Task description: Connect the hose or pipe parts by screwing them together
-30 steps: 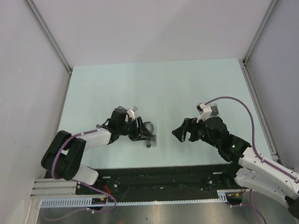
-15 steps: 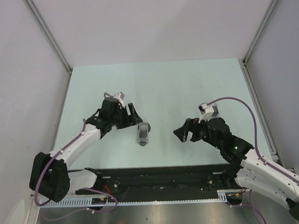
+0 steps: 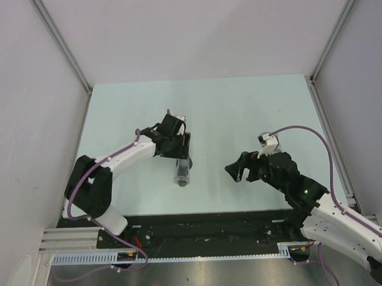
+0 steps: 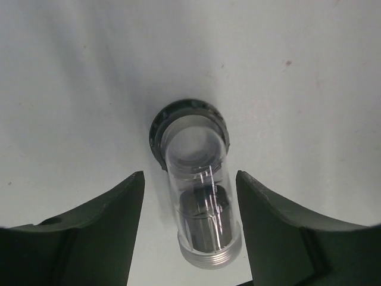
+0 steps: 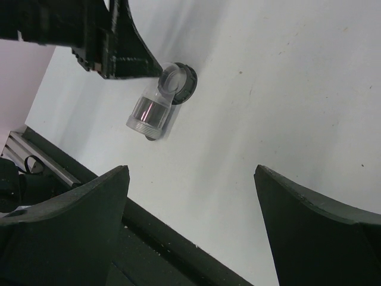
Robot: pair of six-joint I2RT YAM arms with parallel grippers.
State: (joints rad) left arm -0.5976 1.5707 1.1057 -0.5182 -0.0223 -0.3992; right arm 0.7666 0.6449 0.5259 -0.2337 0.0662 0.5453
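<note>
Between white walls (image 3: pixel 205 35), on the pale table (image 3: pixel 240 109), left jaws flank the pipe fitting (image 4: pixel 199 202) unclenched; right jaws gape empty.

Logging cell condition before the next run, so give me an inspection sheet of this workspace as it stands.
Surface: pale table, matte, few small specks.
Job's things: clear fitting lying on its side, dark ring at one end, grey threaded end opposite; looks like two separate pieces.
Clutter: nothing seen.
Grippers: left gripper open, fingers flanking the fitting, not touching; right gripper open, empty, off to the side.
Cables: purple cables along both arms, away from the fitting.
Surroundings: white walls, black base rail at near edge.
</note>
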